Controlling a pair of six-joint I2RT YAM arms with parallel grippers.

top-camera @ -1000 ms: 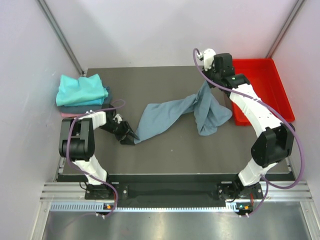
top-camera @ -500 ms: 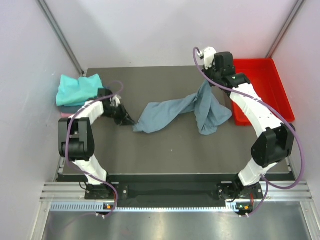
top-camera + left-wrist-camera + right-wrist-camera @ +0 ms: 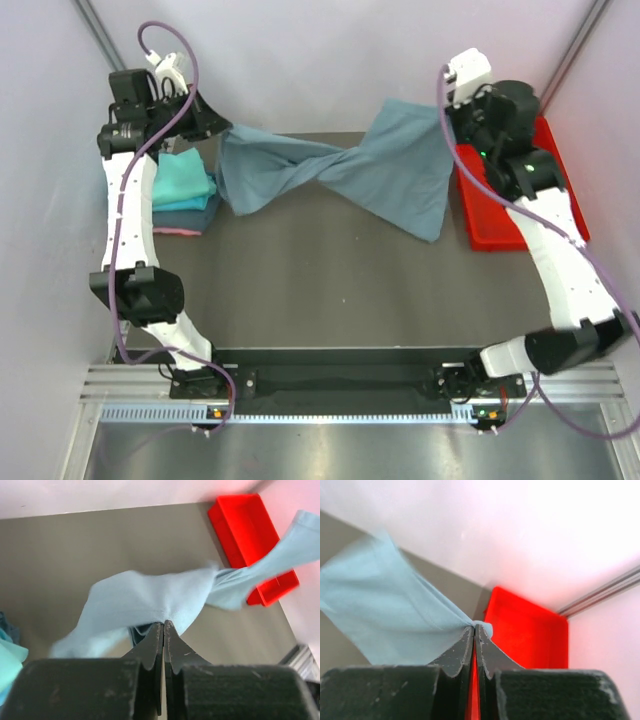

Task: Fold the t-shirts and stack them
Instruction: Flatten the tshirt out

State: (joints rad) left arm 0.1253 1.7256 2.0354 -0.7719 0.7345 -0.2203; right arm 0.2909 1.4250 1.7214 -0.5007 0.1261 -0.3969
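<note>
- Two grippers pinched the twisted grey-blue t-shirt (image 3: 395, 170): left gripper (image 3: 163, 625), right gripper (image 3: 474, 627).
- Left arm (image 3: 125, 220) partly hid the folded stack (image 3: 182, 186).
- Dark table (image 3: 330, 290) lay between pale walls (image 3: 320, 60).

No writing, brand, number or sign can be read in any of the views. The grey-blue t-shirt (image 3: 400, 165) shows plain cloth with no legible label, and the red tray (image 3: 478, 215) bears no marking that can be made out.
</note>
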